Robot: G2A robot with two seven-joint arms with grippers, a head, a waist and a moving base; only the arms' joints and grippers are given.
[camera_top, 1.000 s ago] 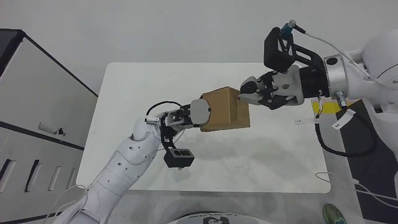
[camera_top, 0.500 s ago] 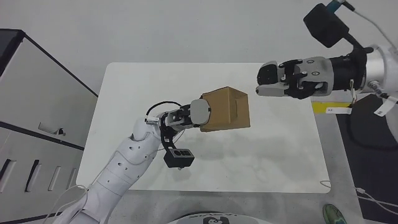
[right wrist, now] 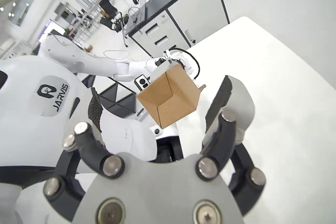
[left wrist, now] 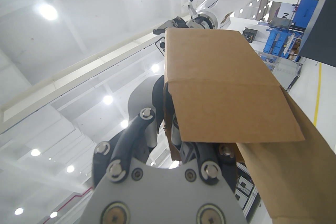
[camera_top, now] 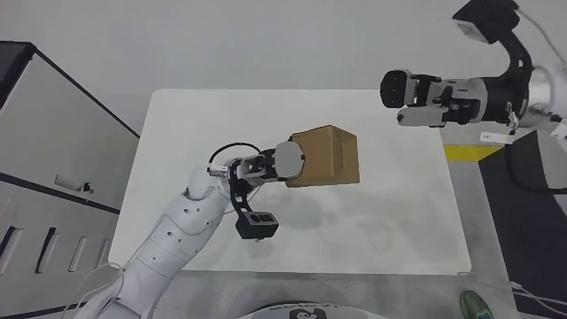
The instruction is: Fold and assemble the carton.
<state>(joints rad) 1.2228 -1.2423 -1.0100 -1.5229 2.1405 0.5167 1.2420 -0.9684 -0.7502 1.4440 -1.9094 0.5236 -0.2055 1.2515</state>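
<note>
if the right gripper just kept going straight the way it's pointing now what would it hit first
Probably the carton, which the left gripper holds: the right wrist view shows it dead ahead, framed by the open jaws of the right gripper. Depth is unclear, so the gripper might slip past it.

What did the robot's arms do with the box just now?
The right gripper came away from the carton and drew back, up and off to the side, fingers open. The left gripper kept its hold, and the carton barely moved.
</note>
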